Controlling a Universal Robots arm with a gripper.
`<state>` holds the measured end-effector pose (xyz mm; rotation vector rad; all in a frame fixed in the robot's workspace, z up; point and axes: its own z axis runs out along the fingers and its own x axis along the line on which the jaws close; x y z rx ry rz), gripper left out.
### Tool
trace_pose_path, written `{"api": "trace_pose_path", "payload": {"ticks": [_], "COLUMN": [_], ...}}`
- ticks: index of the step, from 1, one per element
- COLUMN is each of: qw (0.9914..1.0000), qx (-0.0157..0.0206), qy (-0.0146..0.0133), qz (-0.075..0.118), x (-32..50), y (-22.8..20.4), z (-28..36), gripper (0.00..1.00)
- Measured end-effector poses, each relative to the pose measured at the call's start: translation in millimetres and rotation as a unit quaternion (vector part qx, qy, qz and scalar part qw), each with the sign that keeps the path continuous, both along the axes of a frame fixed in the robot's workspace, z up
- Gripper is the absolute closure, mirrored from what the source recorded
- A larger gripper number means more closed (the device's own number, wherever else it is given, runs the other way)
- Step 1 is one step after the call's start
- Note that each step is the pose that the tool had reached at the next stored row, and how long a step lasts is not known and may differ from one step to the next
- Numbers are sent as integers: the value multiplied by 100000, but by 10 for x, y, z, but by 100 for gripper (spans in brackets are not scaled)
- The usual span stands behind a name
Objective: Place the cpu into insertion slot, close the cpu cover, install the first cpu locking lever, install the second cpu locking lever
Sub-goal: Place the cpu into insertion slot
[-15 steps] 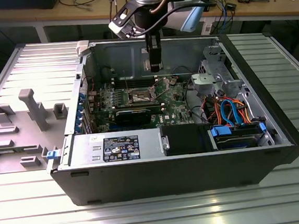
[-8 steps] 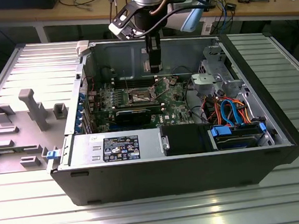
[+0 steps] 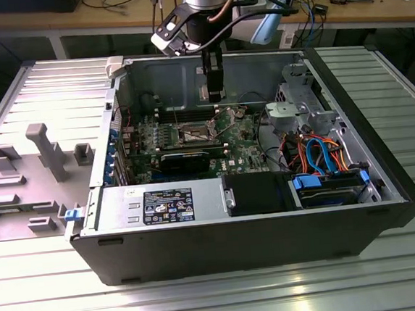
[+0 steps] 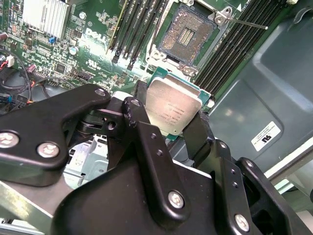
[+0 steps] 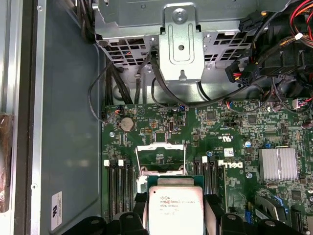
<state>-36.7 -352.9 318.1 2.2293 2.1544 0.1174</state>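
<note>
Silver-grey metal faces the wrist cameras: the cpu (image 4: 172, 108) is pinched by two opposite edges between the black fingers (image 4: 142, 129) of the gripper (image 3: 215, 95), which hangs inside the open computer case (image 3: 381, 147) above the green motherboard (image 3: 247, 148). In the second wrist view the chip is near the insertion slot (image 4: 188, 34) but apart from it, not over it. The socket's pin field lies bare, with the cpu cover (image 5: 161, 145) swung up on edge and a thin locking lever (image 4: 244, 22) sticking out to one side. Being square, the chip has no real long axis; its flat face looks roughly level with the board, printed lid turned away from it, a green rim showing around the lid. The main risk, as I judge it, is a landing off-square or twisted — a corner would catch the socket rim or press on the fine pins and bend them. A light pinch on such thin edges could also let the chip tilt or slip, and the raised cover and lever stand close enough to foul the fingers
</note>
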Motion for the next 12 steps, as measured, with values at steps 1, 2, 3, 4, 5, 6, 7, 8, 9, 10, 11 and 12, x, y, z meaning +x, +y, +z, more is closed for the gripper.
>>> {"api": "trace_pose_path", "payload": {"ticks": [1, 2, 3, 4, 5, 6, 7, 8, 9, 10, 11, 12], "qw": [100000, 100000, 100000, 100000, 100000, 100000, 99996, 99973, 99951, 99938, 99933, 99933], "qx": [0, 3, 5, 3, 5, 22, 29, 12, 12, 10, 15, 8], "qy": [0, -2, -3, -2, -3, -12, -16, -3, -6, -17, -86, -144], "qz": [1, 2, 1, 0, 4, 179, 916, 2315, 3130, 3532, 3656, 3668], "x": [0, 0, 0, 0, 0, 0, 0, -1, 0, -2, -7, -17], "y": [0, 0, 0, 0, 0, 1, 0, 0, 0, 0, 1, 1], "z": [0, -1, -1, -1, -2, -7, -15, -26, -41, -55, -70, -82], "gripper": [46, 46, 46, 46, 46, 46, 46, 46, 46, 46, 46, 46]}}
